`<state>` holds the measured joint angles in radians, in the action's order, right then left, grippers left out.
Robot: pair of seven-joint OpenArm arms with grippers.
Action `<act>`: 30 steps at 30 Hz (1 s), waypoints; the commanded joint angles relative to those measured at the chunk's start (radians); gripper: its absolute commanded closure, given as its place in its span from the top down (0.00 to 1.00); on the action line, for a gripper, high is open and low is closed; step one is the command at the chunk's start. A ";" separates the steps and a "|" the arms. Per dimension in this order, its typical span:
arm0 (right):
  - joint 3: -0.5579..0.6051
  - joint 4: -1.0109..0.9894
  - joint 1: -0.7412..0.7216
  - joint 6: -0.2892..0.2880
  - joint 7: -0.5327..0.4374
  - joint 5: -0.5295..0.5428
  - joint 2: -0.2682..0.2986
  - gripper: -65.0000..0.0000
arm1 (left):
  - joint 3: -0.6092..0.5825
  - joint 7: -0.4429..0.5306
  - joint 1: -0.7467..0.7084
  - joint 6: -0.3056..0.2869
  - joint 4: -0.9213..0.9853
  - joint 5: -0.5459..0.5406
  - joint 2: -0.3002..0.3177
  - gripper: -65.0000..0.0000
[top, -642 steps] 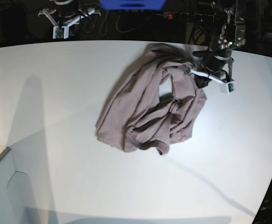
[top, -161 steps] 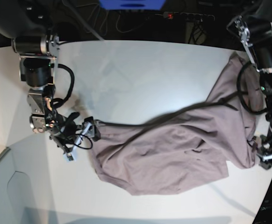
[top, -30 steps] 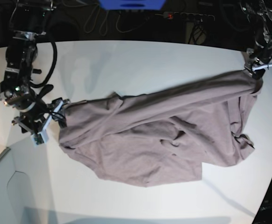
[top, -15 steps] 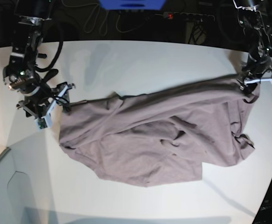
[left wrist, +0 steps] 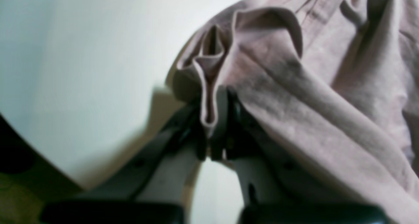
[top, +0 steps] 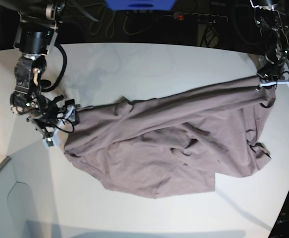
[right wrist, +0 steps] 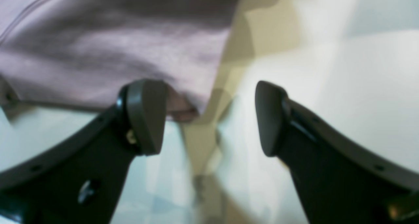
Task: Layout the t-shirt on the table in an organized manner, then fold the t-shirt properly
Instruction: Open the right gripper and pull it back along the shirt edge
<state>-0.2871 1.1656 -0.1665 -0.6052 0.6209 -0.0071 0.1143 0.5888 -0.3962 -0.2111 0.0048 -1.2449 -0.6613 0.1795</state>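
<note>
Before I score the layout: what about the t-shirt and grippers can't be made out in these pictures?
- Base view: t-shirt sleeves and neckline lost in its own folds.
- Base view: left gripper tips too small; the cloth hides them.
- Left wrist view: blurred; the pinched fold can't be identified.
- Right wrist view: blurred; right gripper open, shirt contact unclear.

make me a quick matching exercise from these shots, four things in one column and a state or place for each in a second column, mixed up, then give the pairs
Things
1. left gripper
2. right gripper
3. t-shirt
4. table

States or places
A. white, bare along its far edge
B. jaws apart, an edge of cloth between them
C. spread out but rumpled, stretching between the two arms
D. shut on a fold of cloth

Pairs: 1-D, 2-B, 3-C, 4-A
</note>
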 commanded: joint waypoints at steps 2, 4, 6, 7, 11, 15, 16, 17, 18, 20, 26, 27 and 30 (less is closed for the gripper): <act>0.002 0.014 -0.012 0.000 -0.031 0.011 0.015 0.63 | 0.006 0.019 -0.026 -0.010 -0.082 -0.008 0.012 0.00; 0.002 0.020 -0.009 -0.002 -0.029 0.011 0.015 0.53 | 0.006 0.019 -0.054 -0.010 -0.160 -0.008 0.007 0.00; 0.002 0.023 0.008 -0.002 -0.026 0.011 0.015 0.38 | 0.003 0.019 -0.089 -0.010 -0.241 -0.008 -0.015 0.00; 0.002 0.030 0.015 -0.002 -0.026 0.011 0.015 0.28 | 0.004 0.019 -0.103 -0.010 -0.287 -0.008 -0.033 0.00; 0.002 0.129 0.069 -0.002 -0.023 0.011 0.014 0.00 | 0.006 0.019 -0.155 -0.010 -0.422 -0.008 -0.068 0.00; 0.001 0.256 0.120 -0.002 -0.023 0.011 0.014 0.00 | 0.004 0.019 -0.172 -0.010 -0.470 -0.008 -0.093 0.00; 0.001 0.290 0.130 -0.002 -0.023 0.011 0.014 0.00 | 0.004 0.019 -0.175 -0.010 -0.471 -0.008 -0.093 0.00; 0.001 0.323 0.144 -0.002 -0.023 0.011 0.014 0.00 | 0.004 0.019 -0.176 -0.010 -0.470 -0.008 -0.096 0.00; 0.001 0.357 0.158 -0.002 -0.023 0.011 0.014 0.00 | 0.004 0.019 -0.176 -0.010 -0.467 -0.008 -0.096 0.00; 0.001 0.412 0.184 -0.002 -0.023 0.011 0.014 0.00 | 0.006 0.019 -0.176 -0.010 -0.465 -0.007 -0.096 0.00; 0.001 0.495 0.244 -0.002 -0.023 0.011 0.014 0.00 | 0.006 0.019 -0.202 -0.010 -0.464 -0.007 -0.097 0.16; 0.001 0.498 0.252 -0.002 -0.023 0.011 0.014 0.00 | 0.004 0.019 -0.208 -0.010 -0.464 -0.007 -0.097 0.19; -0.001 0.498 0.264 -0.002 -0.023 0.011 0.014 0.00 | 0.004 0.019 -0.221 -0.010 -0.464 -0.007 -0.097 0.21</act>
<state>-0.2832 1.6440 0.1043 -0.6060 0.6170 -0.0063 0.1188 0.5892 -0.3985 -0.4324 0.0010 -1.6913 -0.6624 0.0738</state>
